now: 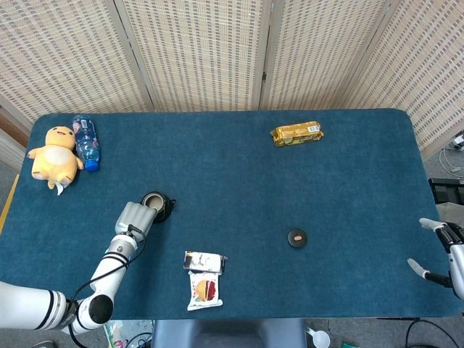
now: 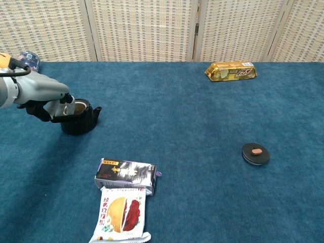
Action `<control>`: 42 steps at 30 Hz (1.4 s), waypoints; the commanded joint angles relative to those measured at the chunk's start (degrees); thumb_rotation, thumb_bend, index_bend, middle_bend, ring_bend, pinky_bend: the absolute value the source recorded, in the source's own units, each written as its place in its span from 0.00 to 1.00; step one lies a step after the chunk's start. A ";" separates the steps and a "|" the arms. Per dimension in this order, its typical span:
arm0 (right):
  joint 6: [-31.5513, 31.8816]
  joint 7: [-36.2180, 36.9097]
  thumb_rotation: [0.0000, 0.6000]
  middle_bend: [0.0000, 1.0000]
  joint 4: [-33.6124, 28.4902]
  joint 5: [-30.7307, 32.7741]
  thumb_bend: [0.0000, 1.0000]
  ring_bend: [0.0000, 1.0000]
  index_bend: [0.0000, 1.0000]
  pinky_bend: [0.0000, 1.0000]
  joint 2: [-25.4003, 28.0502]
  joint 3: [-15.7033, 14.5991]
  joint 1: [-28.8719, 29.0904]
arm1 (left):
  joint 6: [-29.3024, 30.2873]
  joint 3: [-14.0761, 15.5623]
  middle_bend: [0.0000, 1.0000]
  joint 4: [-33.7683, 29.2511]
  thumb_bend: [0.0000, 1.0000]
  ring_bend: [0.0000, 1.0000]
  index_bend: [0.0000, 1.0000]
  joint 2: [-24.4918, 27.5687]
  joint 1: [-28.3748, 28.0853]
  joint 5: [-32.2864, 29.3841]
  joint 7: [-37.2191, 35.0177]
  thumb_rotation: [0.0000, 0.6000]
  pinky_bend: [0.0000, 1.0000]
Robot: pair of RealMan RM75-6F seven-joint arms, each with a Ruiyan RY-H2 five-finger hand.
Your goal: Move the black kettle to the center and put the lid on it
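Note:
The black kettle [image 1: 158, 206] [image 2: 81, 119] stands lidless on the left side of the blue table, spout pointing right. My left hand [image 1: 134, 217] [image 2: 46, 101] grips it from its left side, fingers wrapped around the handle and rim. Its round black lid [image 1: 297, 237] [image 2: 255, 153], with a small reddish knob, lies flat on the cloth to the right of centre. My right hand [image 1: 441, 250] hovers at the table's right edge, far from the lid, fingers apart and holding nothing; the chest view does not show it.
Two snack packets [image 1: 204, 278] [image 2: 124, 196] lie near the front edge, between kettle and lid. A gold biscuit pack [image 1: 296, 133] [image 2: 231, 71] sits at the back right. A yellow plush toy [image 1: 54, 156] and a water bottle [image 1: 86, 141] lie at the back left.

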 commanded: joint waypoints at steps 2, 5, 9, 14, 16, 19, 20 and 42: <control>-0.04 -0.03 1.00 0.32 0.00 0.00 0.01 0.24 0.26 0.27 -0.02 0.00 0.02 | -0.28 -0.21 0.40 0.02 1.00 0.33 0.33 0.09 0.01 -0.08 -0.20 1.00 0.74; -0.14 -0.14 1.00 0.32 -0.03 0.02 0.01 0.24 0.26 0.27 -0.03 -0.01 0.07 | -0.40 -0.24 0.40 0.09 1.00 0.33 0.34 0.13 -0.02 -0.13 -0.17 1.00 0.74; -0.17 -0.15 1.00 0.32 -0.06 0.08 0.01 0.24 0.26 0.27 -0.04 0.00 0.07 | -0.68 -0.44 0.41 0.10 1.00 0.33 0.34 0.21 -0.04 -0.38 -0.35 1.00 0.74; -0.16 -0.02 1.00 0.32 -0.05 0.09 0.01 0.24 0.26 0.27 0.00 0.01 0.06 | -0.93 -0.46 0.41 0.38 1.00 0.33 0.34 0.08 -0.28 -0.78 -0.05 1.00 0.74; -0.16 0.04 1.00 0.32 -0.05 0.12 0.01 0.24 0.26 0.27 0.01 0.02 0.06 | -1.05 -0.43 0.41 0.57 1.00 0.33 0.34 -0.04 -0.35 -0.98 0.04 1.00 0.74; -0.20 0.14 1.00 0.32 -0.03 0.15 0.01 0.24 0.26 0.27 0.05 0.02 0.06 | -1.33 -0.40 0.41 1.06 1.00 0.33 0.34 -0.36 -0.46 -1.34 0.14 1.00 0.74; -0.19 0.16 1.00 0.32 -0.02 0.16 0.01 0.24 0.26 0.27 0.06 0.03 0.06 | -1.40 -0.38 0.41 1.19 1.00 0.33 0.35 -0.44 -0.49 -1.39 0.17 1.00 0.74; -0.25 0.42 1.00 0.32 0.07 0.31 0.01 0.24 0.26 0.27 0.11 0.09 0.07 | -1.20 -0.08 0.54 1.64 1.00 0.37 0.43 -0.89 -0.43 -0.80 0.07 1.00 0.74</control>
